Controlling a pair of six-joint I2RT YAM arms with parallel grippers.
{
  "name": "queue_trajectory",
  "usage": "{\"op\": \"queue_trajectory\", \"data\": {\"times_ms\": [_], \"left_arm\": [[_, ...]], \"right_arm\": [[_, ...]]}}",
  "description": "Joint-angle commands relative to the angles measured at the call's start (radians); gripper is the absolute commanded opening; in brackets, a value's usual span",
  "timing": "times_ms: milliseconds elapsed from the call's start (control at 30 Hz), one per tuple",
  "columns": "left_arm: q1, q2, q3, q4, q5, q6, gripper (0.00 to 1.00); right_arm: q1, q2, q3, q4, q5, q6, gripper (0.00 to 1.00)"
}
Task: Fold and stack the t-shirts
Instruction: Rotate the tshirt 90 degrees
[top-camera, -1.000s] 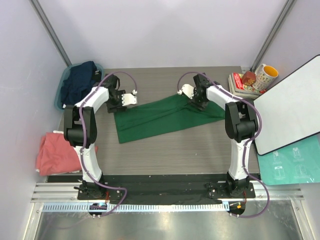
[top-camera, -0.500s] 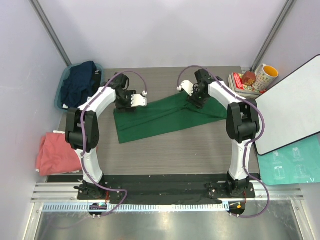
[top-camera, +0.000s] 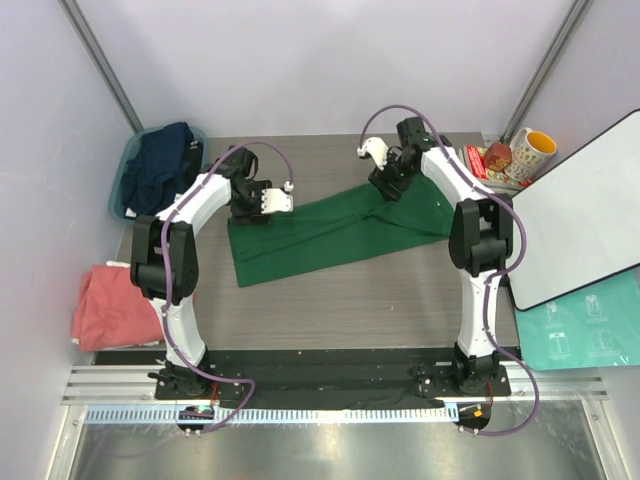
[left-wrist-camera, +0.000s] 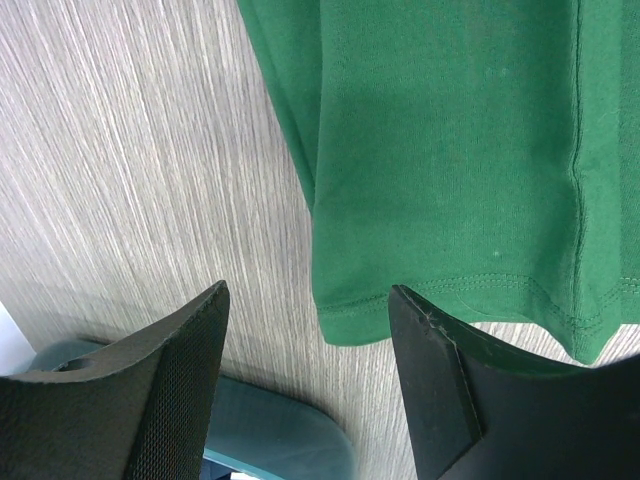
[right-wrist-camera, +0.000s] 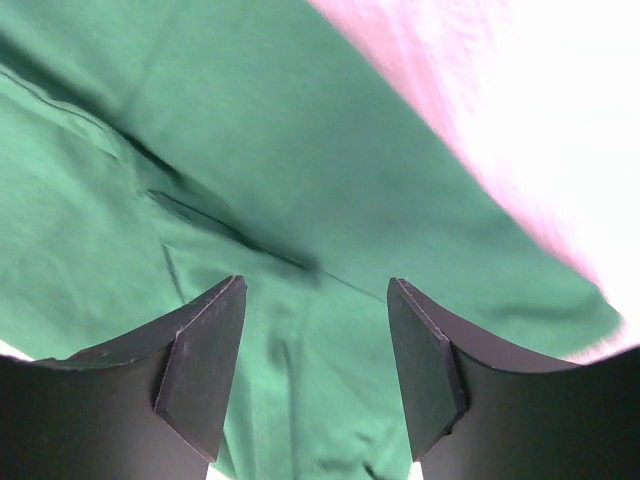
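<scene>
The table (top-camera: 350, 290) carries the dark green t-shirt (top-camera: 320, 232), spread flat in a slanted band across its middle, from the left arm to the right arm. A white board (top-camera: 580, 215) leans at the right edge. The salmon-pink t-shirt (top-camera: 110, 305) lies folded at the near left corner; the navy t-shirt (top-camera: 160, 165) sits bunched in the teal tub (top-camera: 113, 200) at the far left corner. The overhead view places the left gripper (top-camera: 268, 200) at the shirt's far left end and the right gripper (top-camera: 387, 185) at its far right part, but does not resolve the finger gap. The left wrist view does: the fingers (left-wrist-camera: 150, 400) are spread wide over the hem corner, holding nothing. The right wrist view shows fingers (right-wrist-camera: 200, 370) equally wide above creased green cloth, holding nothing. Books (top-camera: 480, 165) and a mug (top-camera: 530, 152) stand at the far right corner.
</scene>
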Motion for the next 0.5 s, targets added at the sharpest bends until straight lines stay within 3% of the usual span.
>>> {"op": "queue_trajectory", "data": {"times_ms": [0,267,367,400,467], "left_arm": [[-0.001,-0.003,-0.005,-0.006,-0.005,-0.015,0.66],[-0.001,-0.006,-0.011,0.000,-0.016,-0.019,0.66],[-0.001,-0.002,-0.012,0.003,-0.010,-0.019,0.66],[-0.001,0.000,-0.012,0.003,-0.008,-0.019,0.66],[-0.003,0.002,-0.008,0.001,-0.007,-0.022,0.66]], "right_arm": [[0.009,0.064,0.048,-0.118,-0.102,-0.016,0.65],[0.007,0.107,0.093,-0.219,-0.099,-0.076,0.60],[0.007,0.119,0.103,-0.239,-0.096,-0.078,0.40],[0.009,0.124,0.103,-0.237,-0.096,-0.075,0.25],[0.007,0.124,0.106,-0.239,-0.099,-0.067,0.14]]}}
